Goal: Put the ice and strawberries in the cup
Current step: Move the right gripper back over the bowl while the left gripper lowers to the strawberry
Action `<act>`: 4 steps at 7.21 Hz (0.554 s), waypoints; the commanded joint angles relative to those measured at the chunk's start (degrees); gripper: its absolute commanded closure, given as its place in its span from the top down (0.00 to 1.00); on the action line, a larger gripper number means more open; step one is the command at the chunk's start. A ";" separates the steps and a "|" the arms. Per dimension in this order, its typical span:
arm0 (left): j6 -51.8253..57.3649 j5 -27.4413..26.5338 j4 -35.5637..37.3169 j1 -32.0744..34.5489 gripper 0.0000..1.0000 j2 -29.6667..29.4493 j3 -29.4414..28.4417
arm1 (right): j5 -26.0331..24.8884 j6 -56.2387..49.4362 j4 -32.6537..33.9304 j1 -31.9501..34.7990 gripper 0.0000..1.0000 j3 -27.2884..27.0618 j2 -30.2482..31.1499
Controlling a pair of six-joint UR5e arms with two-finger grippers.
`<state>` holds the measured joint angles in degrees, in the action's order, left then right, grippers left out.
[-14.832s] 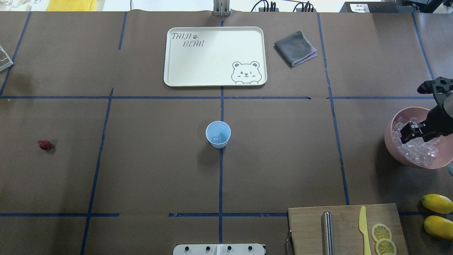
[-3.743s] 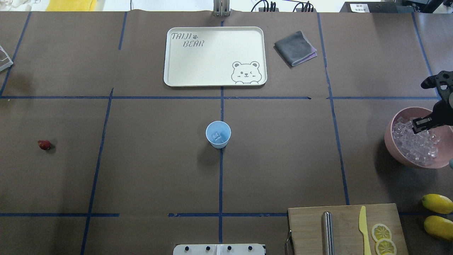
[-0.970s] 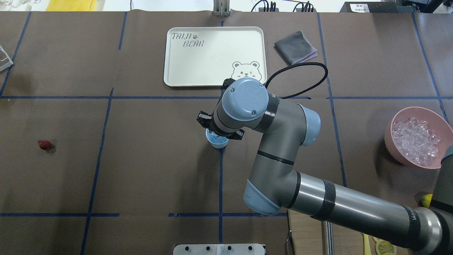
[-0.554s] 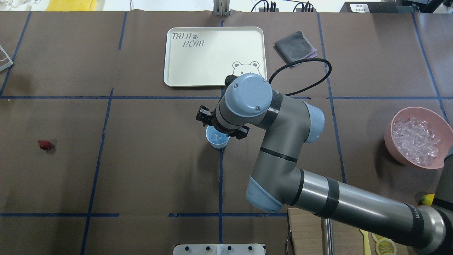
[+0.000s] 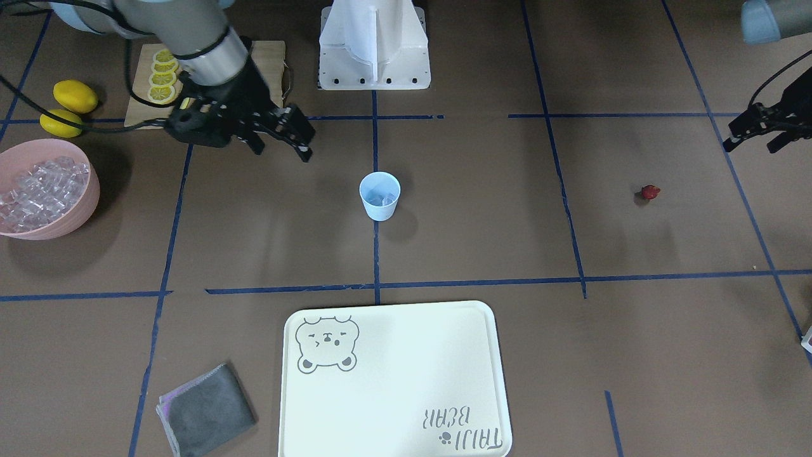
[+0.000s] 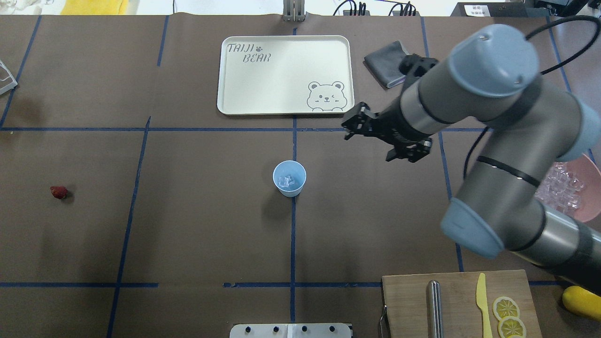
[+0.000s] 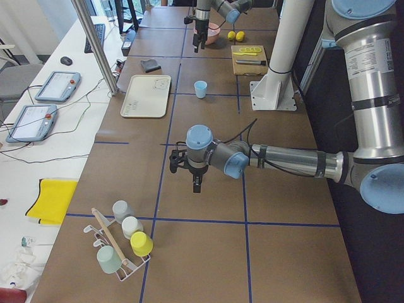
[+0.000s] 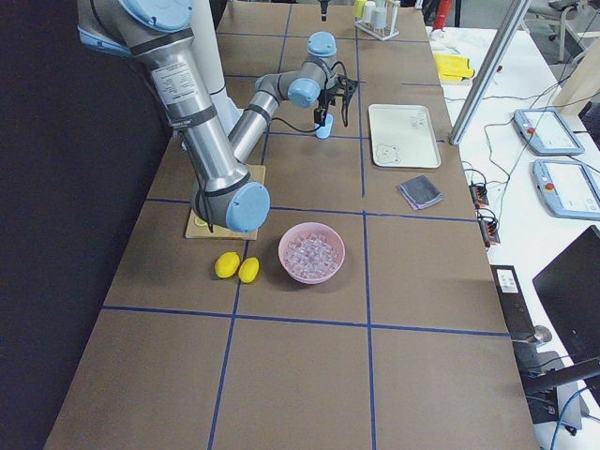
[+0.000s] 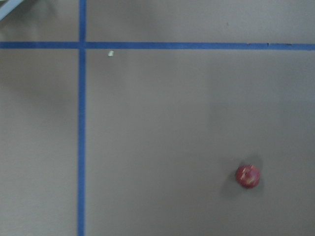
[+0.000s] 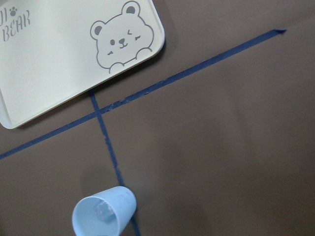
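Our right arm (image 6: 488, 122) reaches in with its elbow bent, and the right tool (image 5: 284, 147) hangs over the desk (image 6: 188, 225) between the cup (image 6: 289, 178) and the right edge, fingers apart and empty. The cup stands upright mid-desk, mouth up, with ice cubes (image 6: 286, 180) inside. The strawberry (image 6: 58, 192) lies near the left edge, with the left tool (image 5: 752, 146) above and beside it, fingers apart and empty.

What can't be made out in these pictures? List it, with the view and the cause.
- Ice count in the cup: overhead view, cubes clear and too small.
- Bowl: overhead view, the right arm covers much of it.
- Lemon: overhead view, partly cut off by the right edge.
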<state>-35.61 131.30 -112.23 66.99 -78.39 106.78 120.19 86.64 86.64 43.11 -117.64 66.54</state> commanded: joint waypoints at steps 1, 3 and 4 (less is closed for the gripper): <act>-17.04 -10.73 -4.64 -14.79 1.00 -3.68 -0.25 | 4.26 -11.26 -0.24 6.01 0.99 -6.53 12.59; -20.11 -15.45 -4.84 -20.75 1.00 -5.55 -1.66 | 4.27 -18.59 -0.60 7.78 0.99 -7.17 17.04; -20.03 -15.28 -5.10 -20.76 1.00 -5.63 -2.09 | 4.09 -18.70 -0.60 7.70 0.99 -6.47 16.87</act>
<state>-54.96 116.86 -116.97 47.43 -83.68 105.26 124.35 69.49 86.12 50.50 -124.53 82.60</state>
